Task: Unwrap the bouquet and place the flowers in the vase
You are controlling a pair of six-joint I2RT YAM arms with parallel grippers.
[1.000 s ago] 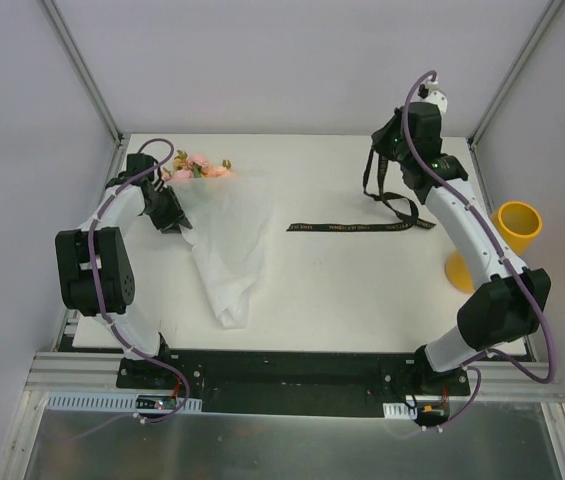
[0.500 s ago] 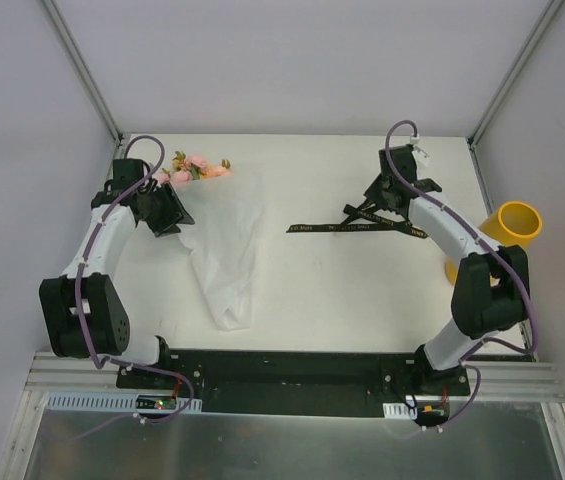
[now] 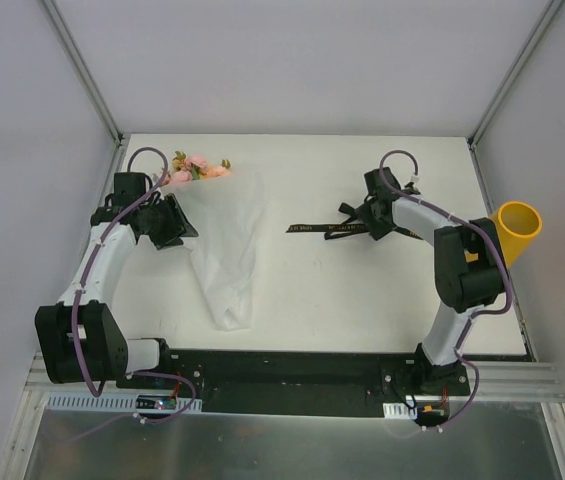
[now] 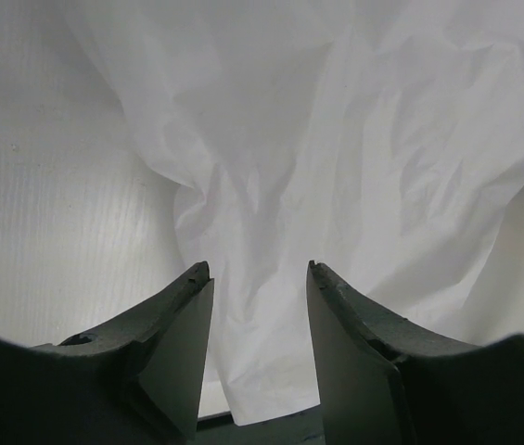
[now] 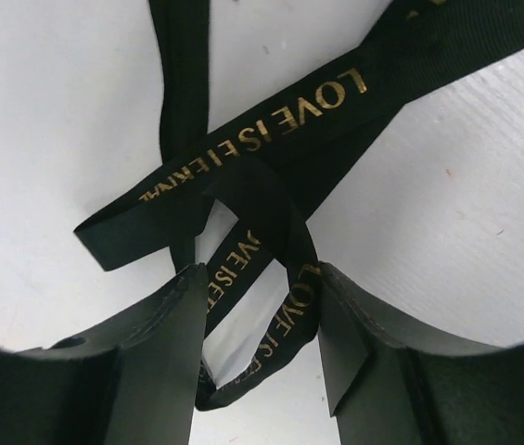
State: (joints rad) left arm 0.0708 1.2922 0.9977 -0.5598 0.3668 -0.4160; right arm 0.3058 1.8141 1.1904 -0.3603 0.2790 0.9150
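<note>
Flowers [image 3: 198, 168] lie far left on the desk [image 3: 362, 290], at the mouth of loosened white paper [image 3: 227, 240], ribbon [image 3: 322, 228] off. Left gripper [image 4: 258, 269] and right gripper [image 5: 260, 273] both gape, holding nothing. Next, probably: move the black ribbon toward the far edge with the right gripper.

Gold capitals repeat along the black ribbon [image 5: 317, 107]: "LOVE IS", then what looks like "ETERNAL", partly folded.
</note>
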